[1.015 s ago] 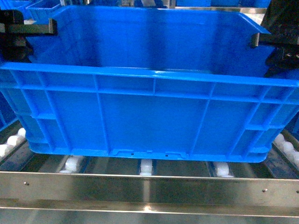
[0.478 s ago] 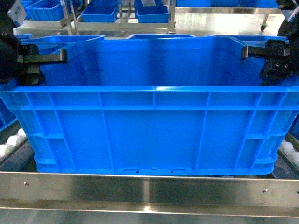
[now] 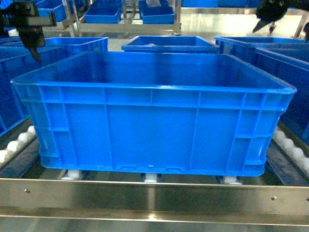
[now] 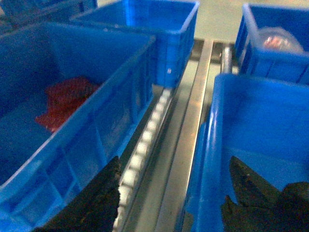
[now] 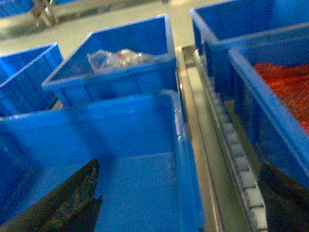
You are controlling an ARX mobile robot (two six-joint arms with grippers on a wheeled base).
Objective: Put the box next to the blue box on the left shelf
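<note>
box (image 3: 153,125) hides most rollers; left tool (image 3: 30,28) and right tool (image 3: 270,10), both cropped, gape apart.

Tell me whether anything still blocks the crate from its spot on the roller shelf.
Nothing visible does. The blue crate already sits on the shelf's white rollers behind the steel front rail, and both hands are lifted clear of it.
</note>
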